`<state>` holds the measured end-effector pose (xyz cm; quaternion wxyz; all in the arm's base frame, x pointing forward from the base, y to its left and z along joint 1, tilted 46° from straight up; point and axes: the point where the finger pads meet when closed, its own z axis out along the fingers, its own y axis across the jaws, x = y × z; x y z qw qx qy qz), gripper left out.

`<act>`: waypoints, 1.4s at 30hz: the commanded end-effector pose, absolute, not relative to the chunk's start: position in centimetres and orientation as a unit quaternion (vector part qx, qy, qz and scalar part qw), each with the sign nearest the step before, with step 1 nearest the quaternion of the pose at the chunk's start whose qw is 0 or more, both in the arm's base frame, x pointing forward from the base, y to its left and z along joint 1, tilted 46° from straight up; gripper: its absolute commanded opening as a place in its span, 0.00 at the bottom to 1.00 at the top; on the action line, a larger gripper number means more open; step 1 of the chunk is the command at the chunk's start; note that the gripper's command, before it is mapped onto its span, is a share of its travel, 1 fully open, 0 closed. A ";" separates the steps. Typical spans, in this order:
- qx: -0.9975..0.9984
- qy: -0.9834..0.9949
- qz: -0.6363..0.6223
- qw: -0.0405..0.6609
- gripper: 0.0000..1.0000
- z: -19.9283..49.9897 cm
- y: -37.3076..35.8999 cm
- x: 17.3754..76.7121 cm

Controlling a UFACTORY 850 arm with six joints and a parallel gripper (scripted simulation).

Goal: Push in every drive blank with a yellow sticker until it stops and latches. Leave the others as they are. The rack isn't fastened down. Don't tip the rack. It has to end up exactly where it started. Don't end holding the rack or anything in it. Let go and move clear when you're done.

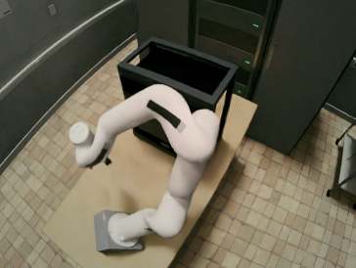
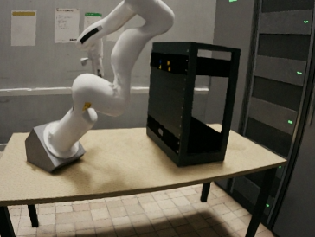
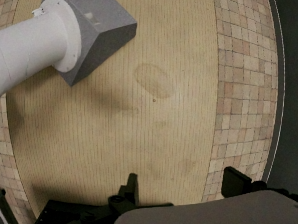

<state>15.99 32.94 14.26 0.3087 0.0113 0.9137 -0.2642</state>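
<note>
Tiled floor, grey walls; tan wooden surface at frame centre. Item: black open-frame rack, upright on the surface, right of centre in the exterior view. Small yellow stickers on blanks near its top front. Arm: white, grey base lower left. Hand: fingers spread wide, holding nothing, above the surface, apart from the rack.
</note>
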 end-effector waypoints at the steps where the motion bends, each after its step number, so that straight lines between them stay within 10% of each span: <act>1: 0.011 0.914 -0.263 0.309 1.00 14.3 33.0 16.0; 42: 0.057 0.929 -0.239 0.278 1.00 12.7 32.8 13.7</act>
